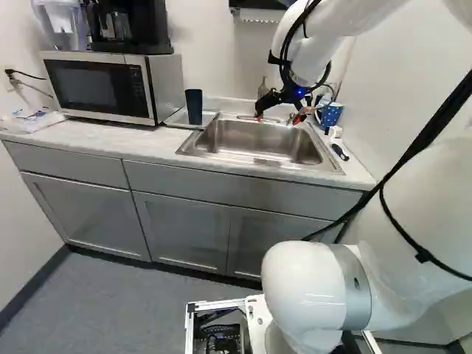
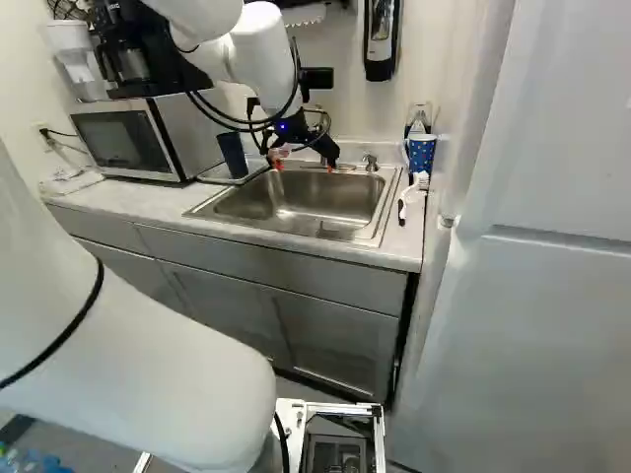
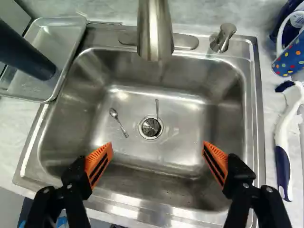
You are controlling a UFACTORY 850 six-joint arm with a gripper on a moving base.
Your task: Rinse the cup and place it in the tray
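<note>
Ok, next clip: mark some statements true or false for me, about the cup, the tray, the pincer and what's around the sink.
The dark cup stands upright in the tray. True.
The pincer is shut on the dark cup. False: it is open, over the sink, away from the dark cup.
A spoon lies in the sink, beside the drain. True.
The dotted mug is inside the sink. False: it is outside, at the sink's right in both base views.
The brush lies on the counter beside the sink. True.
</note>
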